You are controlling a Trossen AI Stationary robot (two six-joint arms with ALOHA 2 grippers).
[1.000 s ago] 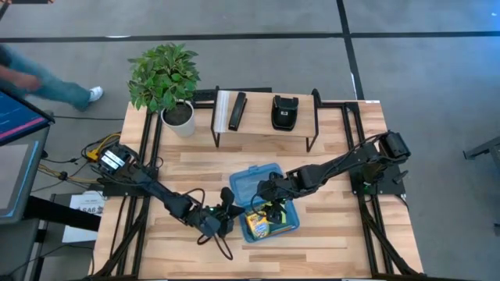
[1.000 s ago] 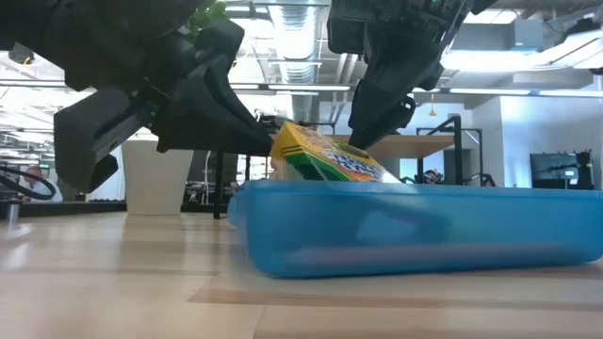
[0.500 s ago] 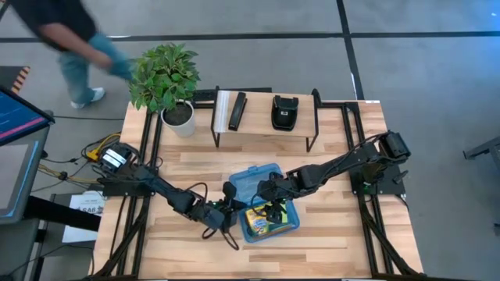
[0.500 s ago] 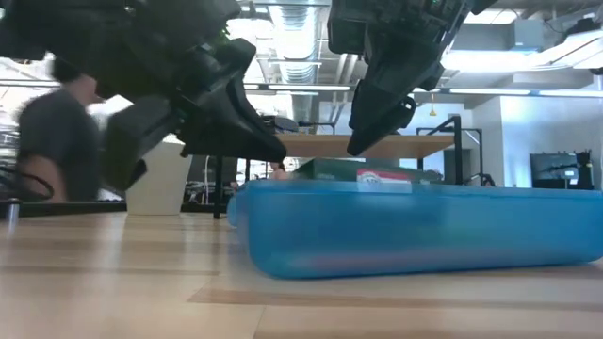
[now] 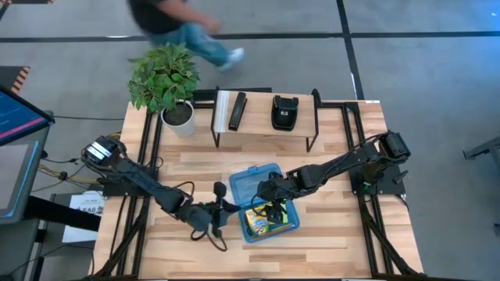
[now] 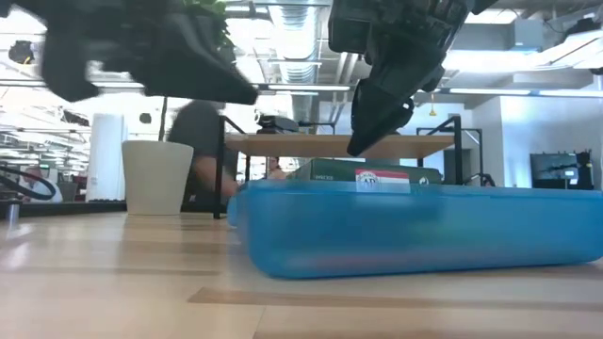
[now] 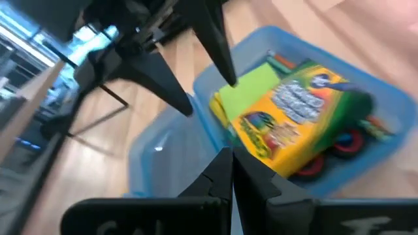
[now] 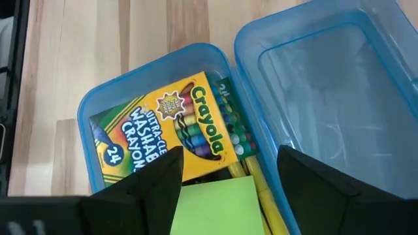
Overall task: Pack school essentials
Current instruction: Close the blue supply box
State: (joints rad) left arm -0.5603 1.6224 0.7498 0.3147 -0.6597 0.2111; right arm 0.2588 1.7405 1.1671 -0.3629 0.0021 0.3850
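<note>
Wooden bench (image 5: 328, 246) before you carries a blue plastic case (image 8: 88, 108), lid open, holding the crayon box (image 8: 163, 134), lime sticky-note pad (image 8: 212, 205) and red-handled scissors (image 7: 339, 147). Your right end effector (image 5: 273, 209) hovers over it, spread wide; your left end effector (image 5: 221, 209) sits beside it, closed and empty.

Crayon box (image 8: 166, 134) and sticky-note pad (image 8: 212, 207) lie flat, touching.

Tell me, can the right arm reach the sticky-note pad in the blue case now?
Probably yes. The right gripper hangs open directly over the case, whose lid lies folded aside, and the sticky-note pad lies uncovered beside the crayon box.
</note>
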